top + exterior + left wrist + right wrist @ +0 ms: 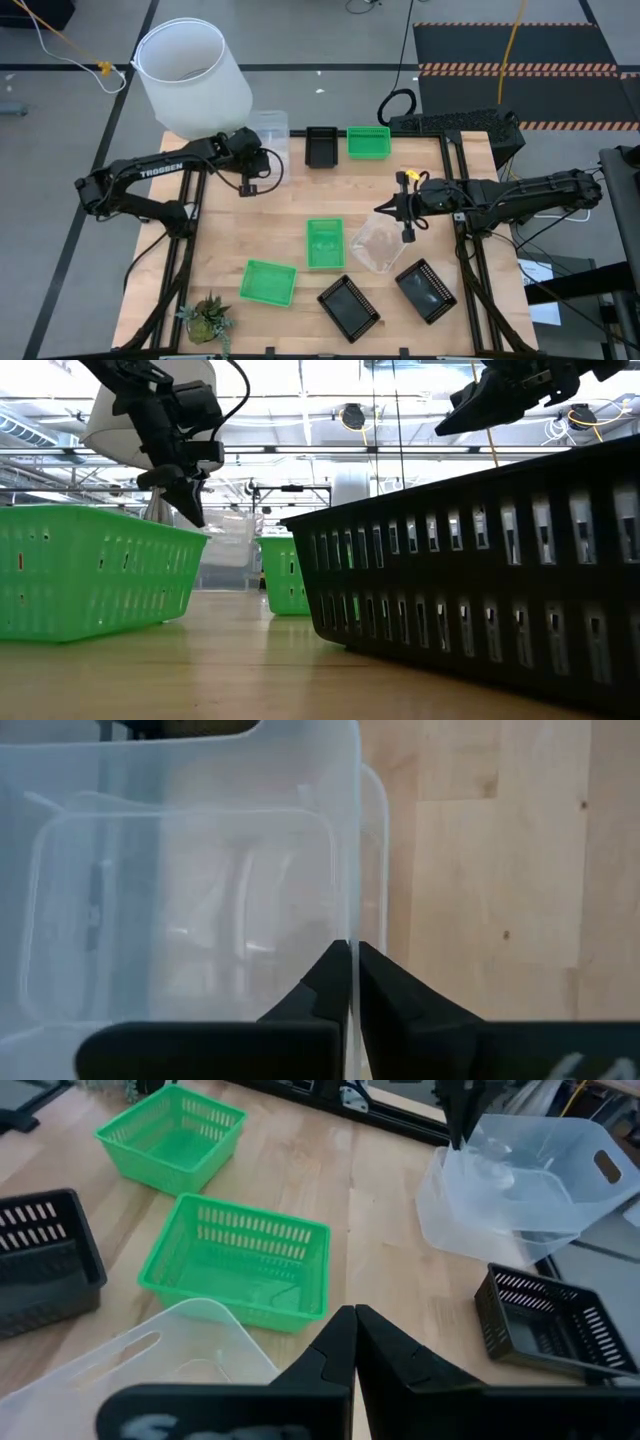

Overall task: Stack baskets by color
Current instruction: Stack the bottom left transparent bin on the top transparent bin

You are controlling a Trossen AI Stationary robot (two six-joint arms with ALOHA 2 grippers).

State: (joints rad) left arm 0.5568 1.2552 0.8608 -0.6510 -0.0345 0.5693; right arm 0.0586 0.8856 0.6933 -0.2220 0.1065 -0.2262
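Note:
My left gripper (352,965) is at the table's far left, shut on a clear basket (545,1165) that lies tilted in a second clear basket (465,1220). My right gripper (352,1330) hangs shut and holds nothing, above a third clear basket (378,243) right of the table's middle. Green baskets stand at the far edge (369,141), in the middle (324,243) and near left (268,282). Black baskets stand at the far edge (321,146) and near the front (348,305), (426,290). My left gripper pinches a thin side wall (352,910) of the upper clear basket at its rim, one finger inside the basket and one outside. The fingers slant down from the table's left. The basket sits tilted, its lower part resting in the clear basket beneath.
A big white lampshade (190,75) stands at the far left corner, just behind my left arm. A small potted plant (207,320) sits at the near left corner. A dark office chair stands beyond the far right edge. Bare wood shows left of the middle.

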